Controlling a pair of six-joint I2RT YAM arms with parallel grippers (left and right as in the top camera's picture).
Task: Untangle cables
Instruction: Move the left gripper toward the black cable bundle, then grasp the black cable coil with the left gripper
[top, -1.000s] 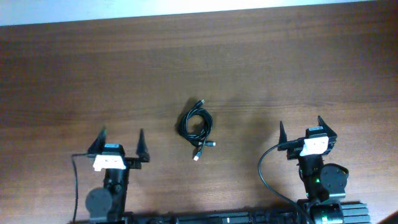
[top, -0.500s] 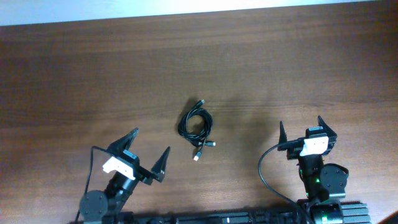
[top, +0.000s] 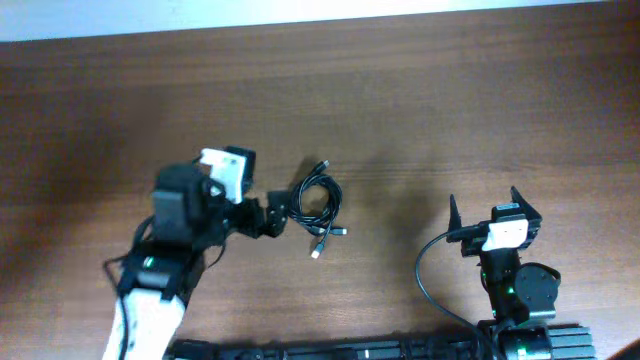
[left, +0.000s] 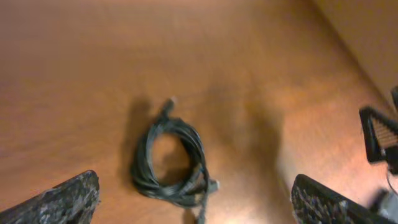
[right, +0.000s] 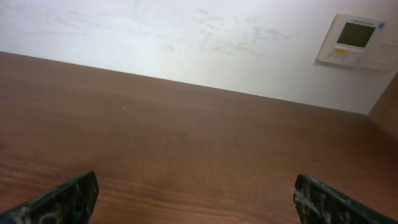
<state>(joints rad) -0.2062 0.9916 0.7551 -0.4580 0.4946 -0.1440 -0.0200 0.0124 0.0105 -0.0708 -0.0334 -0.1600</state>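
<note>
The cables (top: 316, 203) lie as one small coiled black bundle at the middle of the wooden table, with plug ends sticking out at the top and bottom right. The bundle also shows in the left wrist view (left: 173, 160), between and ahead of my fingers. My left gripper (top: 274, 212) is open and empty, just left of the bundle and above the table. My right gripper (top: 483, 208) is open and empty at the front right, well away from the cables. The right wrist view shows only bare table and wall.
The wooden table (top: 450, 100) stretches on all sides. A white wall with a small control panel (right: 350, 40) stands beyond the far edge. The right arm's own thick black wire (top: 425, 270) loops at the front right.
My left arm has swung forward and to the right from the front left, bringing its open gripper up beside the cable bundle. The right arm and the cables have not moved.
</note>
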